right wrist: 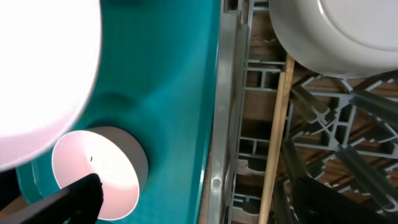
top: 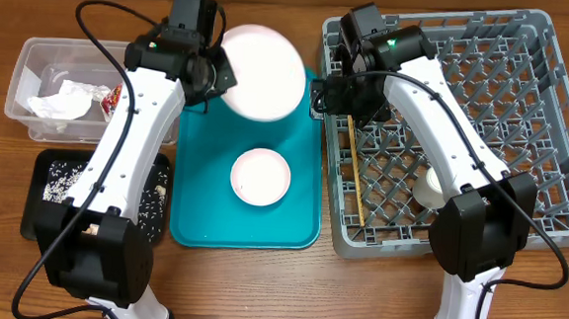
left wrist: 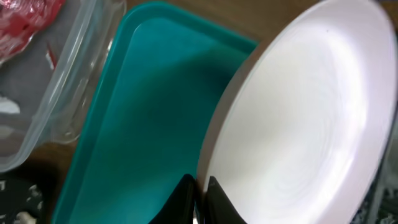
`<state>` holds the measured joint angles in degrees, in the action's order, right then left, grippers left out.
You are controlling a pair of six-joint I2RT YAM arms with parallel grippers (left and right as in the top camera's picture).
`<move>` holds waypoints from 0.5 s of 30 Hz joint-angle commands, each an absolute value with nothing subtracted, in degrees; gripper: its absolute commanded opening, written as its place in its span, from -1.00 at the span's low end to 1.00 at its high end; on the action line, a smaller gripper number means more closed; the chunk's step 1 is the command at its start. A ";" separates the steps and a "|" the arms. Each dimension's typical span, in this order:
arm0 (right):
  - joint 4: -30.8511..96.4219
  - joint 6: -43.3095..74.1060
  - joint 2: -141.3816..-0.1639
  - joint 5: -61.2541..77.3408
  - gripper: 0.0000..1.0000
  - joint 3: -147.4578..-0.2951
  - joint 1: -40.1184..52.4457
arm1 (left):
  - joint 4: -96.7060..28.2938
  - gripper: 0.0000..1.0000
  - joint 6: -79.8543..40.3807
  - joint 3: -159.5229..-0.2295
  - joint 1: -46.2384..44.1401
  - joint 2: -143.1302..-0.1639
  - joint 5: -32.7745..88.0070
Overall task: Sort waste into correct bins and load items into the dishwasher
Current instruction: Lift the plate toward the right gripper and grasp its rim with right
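My left gripper (top: 217,76) is shut on the rim of the round white plate (top: 262,71) and holds it tilted above the far end of the teal tray; the wrist view shows the jaws (left wrist: 200,194) pinching the plate's edge (left wrist: 305,118). A white bowl (top: 261,176) sits on the teal tray and also shows in the right wrist view (right wrist: 99,174). My right gripper (top: 343,96) is open and empty over the left rim of the grey dish rack (top: 555,107), its fingers (right wrist: 211,199) spread wide. A wooden chopstick (right wrist: 277,137) lies in the rack (top: 355,174), next to an upturned white bowl (right wrist: 336,37).
The teal tray (top: 198,204) lies between the bins and the rack. The clear tub (top: 28,65) holds a crumpled napkin (top: 58,101) and a red wrapper (top: 113,95). The black tray (top: 38,219) holds rice scraps. A small white dish (top: 429,185) sits in the rack.
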<state>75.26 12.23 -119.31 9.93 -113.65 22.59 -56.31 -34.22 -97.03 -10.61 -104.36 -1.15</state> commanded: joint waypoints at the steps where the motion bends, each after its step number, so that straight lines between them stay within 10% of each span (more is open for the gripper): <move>1: 75.31 12.40 -117.82 11.09 1.00 -114.87 23.05 | -59.53 -0.83 -31.11 -97.89 -10.52 -103.42 -1.69; 15: 67.64 10.11 -117.82 26.76 1.00 -114.87 22.24 | -62.50 -0.92 -18.76 -97.89 -8.32 -103.39 14.00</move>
<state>68.20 11.55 -119.31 21.56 -113.65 22.57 -62.02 -23.79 -97.03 -9.98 -104.36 7.14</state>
